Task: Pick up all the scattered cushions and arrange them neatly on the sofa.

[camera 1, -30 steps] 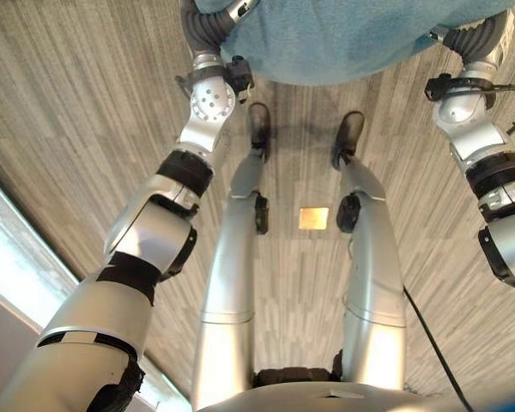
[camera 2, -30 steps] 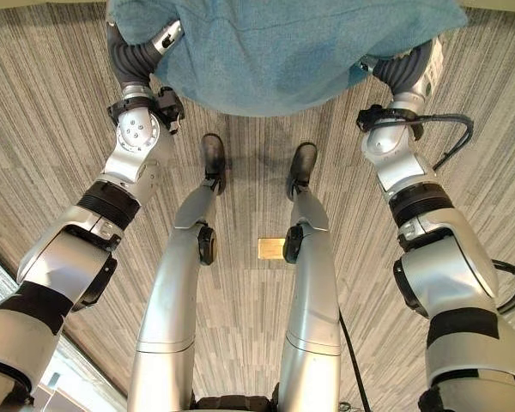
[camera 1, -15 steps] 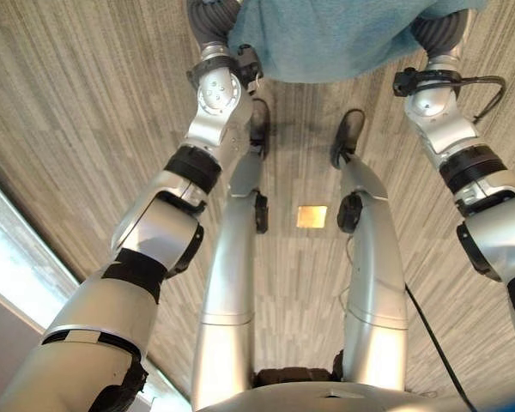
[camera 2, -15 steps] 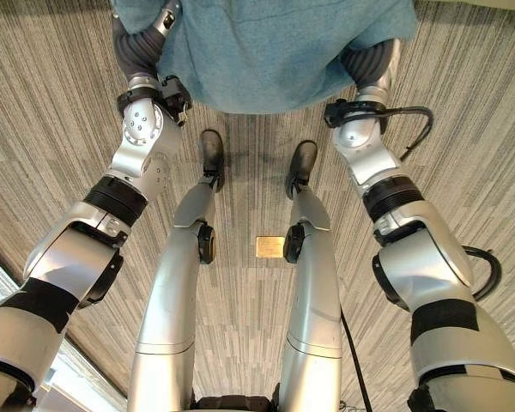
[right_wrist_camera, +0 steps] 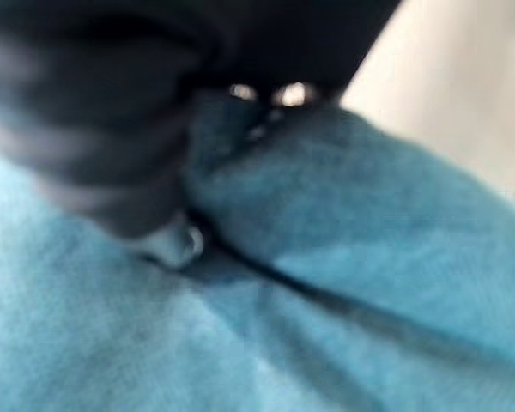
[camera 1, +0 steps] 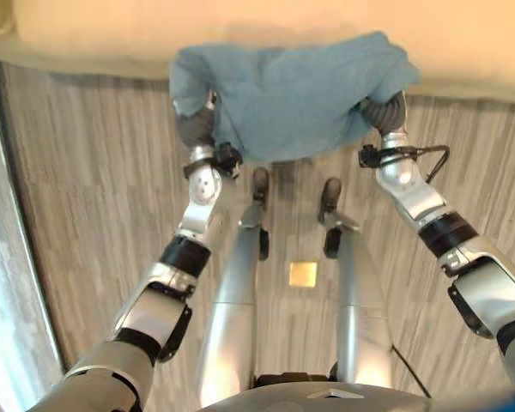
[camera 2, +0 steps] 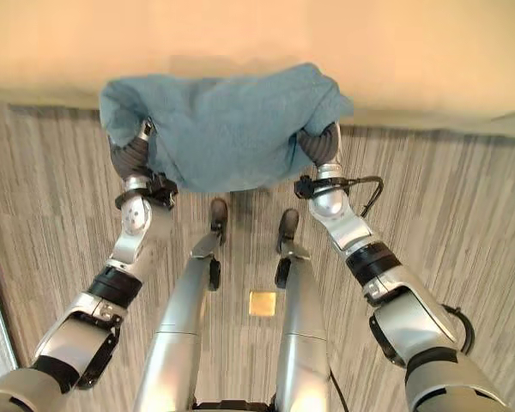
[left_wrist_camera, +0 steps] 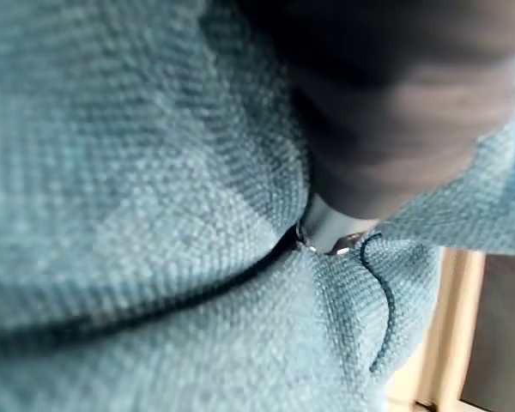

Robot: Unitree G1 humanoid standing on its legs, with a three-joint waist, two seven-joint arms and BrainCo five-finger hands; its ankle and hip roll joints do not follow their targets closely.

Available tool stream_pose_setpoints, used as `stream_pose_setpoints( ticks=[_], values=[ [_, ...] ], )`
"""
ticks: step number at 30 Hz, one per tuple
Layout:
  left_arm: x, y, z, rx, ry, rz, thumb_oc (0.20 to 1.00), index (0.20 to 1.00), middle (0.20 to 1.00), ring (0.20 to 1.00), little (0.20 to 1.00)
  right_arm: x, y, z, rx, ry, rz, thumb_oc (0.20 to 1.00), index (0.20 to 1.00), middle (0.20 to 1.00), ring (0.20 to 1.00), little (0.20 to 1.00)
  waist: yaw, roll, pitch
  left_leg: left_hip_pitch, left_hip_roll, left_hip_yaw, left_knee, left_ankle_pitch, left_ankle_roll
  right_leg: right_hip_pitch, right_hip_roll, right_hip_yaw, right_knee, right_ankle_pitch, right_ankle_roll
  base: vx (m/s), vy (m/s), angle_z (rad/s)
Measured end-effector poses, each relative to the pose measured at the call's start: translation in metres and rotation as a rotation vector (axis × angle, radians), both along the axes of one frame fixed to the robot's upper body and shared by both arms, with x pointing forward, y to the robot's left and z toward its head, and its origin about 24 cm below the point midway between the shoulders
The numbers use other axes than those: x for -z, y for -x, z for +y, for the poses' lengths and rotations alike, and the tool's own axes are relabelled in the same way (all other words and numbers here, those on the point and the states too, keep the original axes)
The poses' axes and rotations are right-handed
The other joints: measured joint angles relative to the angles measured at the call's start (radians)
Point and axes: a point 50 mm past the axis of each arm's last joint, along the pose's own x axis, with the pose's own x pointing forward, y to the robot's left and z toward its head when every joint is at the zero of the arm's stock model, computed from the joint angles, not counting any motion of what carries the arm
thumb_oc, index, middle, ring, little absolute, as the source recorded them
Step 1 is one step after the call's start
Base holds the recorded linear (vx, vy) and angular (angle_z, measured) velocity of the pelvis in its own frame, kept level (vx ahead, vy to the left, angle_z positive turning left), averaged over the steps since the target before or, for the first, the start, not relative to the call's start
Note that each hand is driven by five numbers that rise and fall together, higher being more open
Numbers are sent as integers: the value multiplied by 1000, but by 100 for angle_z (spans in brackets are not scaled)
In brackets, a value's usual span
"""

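A large teal cushion (camera 1: 292, 94) hangs in the air between my two hands, in front of the beige sofa (camera 1: 240, 26). My left hand (camera 1: 193, 129) is sunk into the cushion's left end, and my right hand (camera 1: 386, 112) into its right end. Only the dark ribbed covers of both hands stick out of the cloth. Seen from the left wrist, the teal weave (left_wrist_camera: 154, 172) folds round the left hand (left_wrist_camera: 386, 112). In the right wrist view the cushion (right_wrist_camera: 369, 257) bulges round the right hand (right_wrist_camera: 94, 129). The cushion's far edge overlaps the sofa's front edge.
The sofa (camera 2: 369, 43) spans the whole far side. Below it lies grey wood-grain floor with a small brass square plate (camera 1: 303, 274) set in it. A pale strip (camera 1: 0, 300) runs along the floor's left side.
The camera has tilted up and the sofa has come into view. Both arms have lifted the cushion up, and my hands have drawn closer together.
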Motion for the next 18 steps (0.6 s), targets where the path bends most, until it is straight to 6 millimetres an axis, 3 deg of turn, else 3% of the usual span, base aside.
stream_pose_setpoints(
  ticks=[2, 5, 10, 12, 15, 16, 18],
  values=[
    [12, 4, -1, 14, -46, 39, 200, 200, 200, 200, 200, 14, 8, -5, 6, -14, 22, 200, 200, 200, 200, 200, 13, 1, 0, 75, 0, -16, -63, 25, -10, 72, -2, -28, -37, 8, -8, -7, -186, 15],
    [47, 16, 3, 34, -97, 144, 200, 200, 200, 200, 200, 58, 27, -7, -7, -14, 127, 200, 200, 200, 200, 200, 38, 4, -3, 261, 7, -72, -176, 68, -20, 269, 3, -99, -113, 10, -20, 1, -175, 36],
    [63, 31, 4, 85, -160, 175, 200, 200, 200, 200, 200, 81, 42, -16, -3, -48, 191, 200, 200, 200, 200, 200, 66, 31, -9, 399, 9, -169, -261, 93, -48, 443, 2, -203, -167, -17, -31, 103, -135, 53],
    [67, 35, 7, 89, -202, 183, 200, 200, 200, 200, 200, 82, 44, -20, 5, -43, 190, 200, 200, 200, 200, 200, 95, 38, -24, 424, 10, -182, -283, 87, -46, 468, 1, -218, -164, -32, -36, 198, -142, 37],
    [78, 43, 2, 134, -203, 219, 200, 200, 200, 200, 200, 96, 58, -33, 32, -60, 227, 200, 200, 200, 200, 200, 96, 89, -30, 494, 8, -219, -324, 86, -51, 610, -3, -316, -223, -34, -31, 261, -92, 84],
    [91, 51, -4, 166, -183, 251, 200, 200, 200, 200, 200, 114, 74, -40, 45, -58, 281, 200, 200, 200, 200, 200, 89, 96, -61, 545, 19, -223, -335, 69, -58, 697, -5, -370, -272, -49, -22, 169, 18, 111],
    [107, 61, 2, 160, -187, 305, 200, 200, 200, 200, 200, 125, 81, -38, 23, -51, 320, 200, 200, 200, 200, 200, 105, 84, -129, 559, 19, -192, -333, 73, -55, 735, -11, -387, -286, -65, -13, 211, 130, 56]
  ],
)
